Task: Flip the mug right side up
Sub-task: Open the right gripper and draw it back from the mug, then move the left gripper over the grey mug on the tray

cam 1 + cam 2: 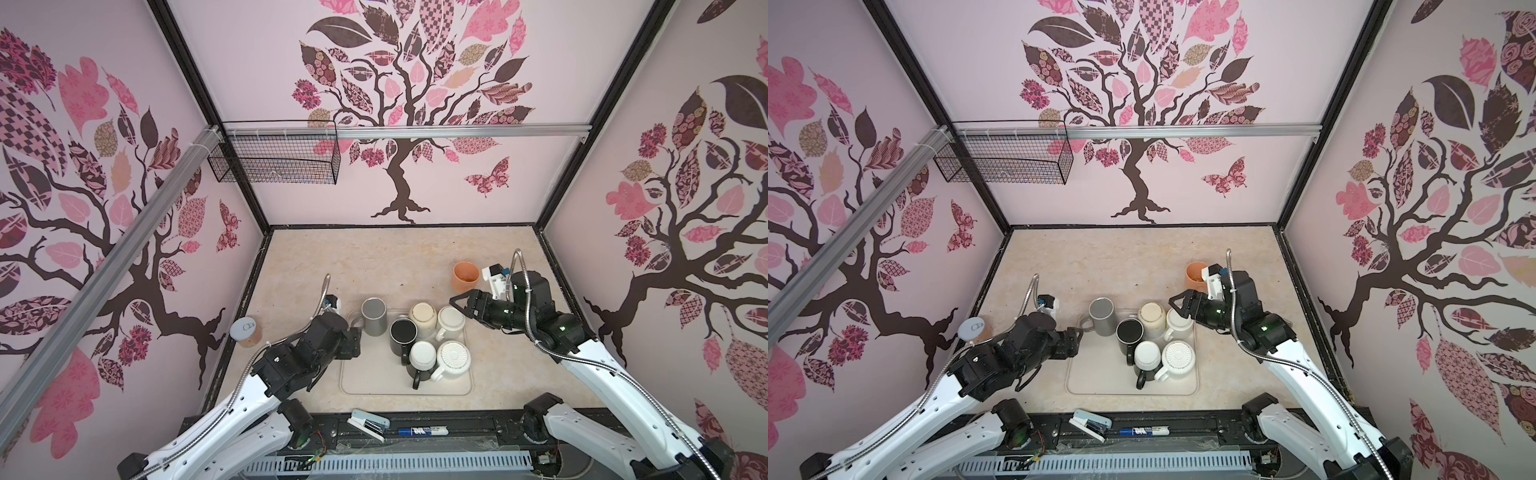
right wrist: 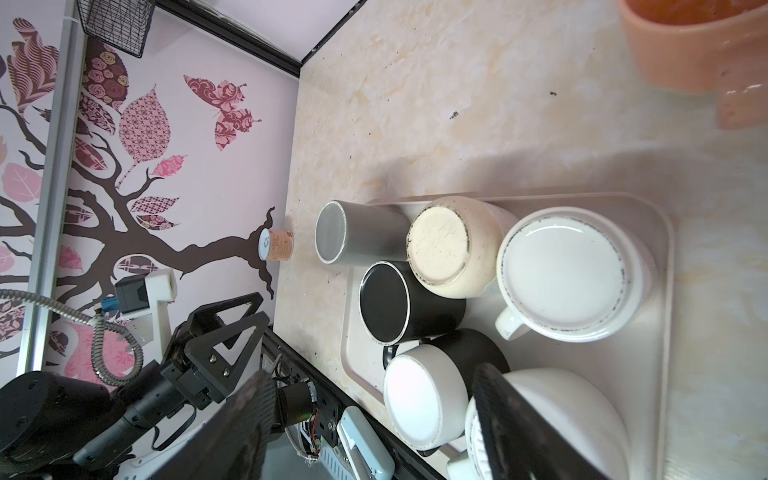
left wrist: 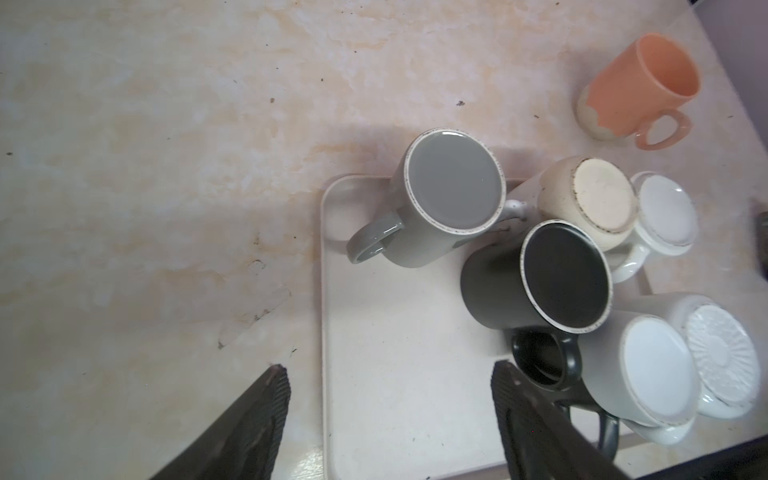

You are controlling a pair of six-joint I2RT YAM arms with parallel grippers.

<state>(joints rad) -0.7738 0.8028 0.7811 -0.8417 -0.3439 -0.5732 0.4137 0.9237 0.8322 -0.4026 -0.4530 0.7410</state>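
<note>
Several mugs stand upside down on a beige tray (image 1: 345, 376): grey (image 1: 374, 316), cream (image 1: 423, 319), white (image 1: 450, 320), black (image 1: 403, 334), black with a white base (image 1: 422, 357) and ribbed white (image 1: 454, 359). An orange mug (image 1: 465, 276) stands upright on the table behind the tray. My left gripper (image 3: 388, 370) is open over the tray's left edge, close to the grey mug's handle (image 3: 370, 241), with nothing between its fingers. My right gripper (image 1: 457, 307) hangs open above the tray's right side near the white mug (image 2: 561, 274), holding nothing.
A can (image 1: 246, 330) stands by the left wall. A stapler (image 1: 368, 424) and a marker (image 1: 422, 431) lie on the front rail. A wire basket (image 1: 274, 153) hangs high on the back wall. Walls close in three sides.
</note>
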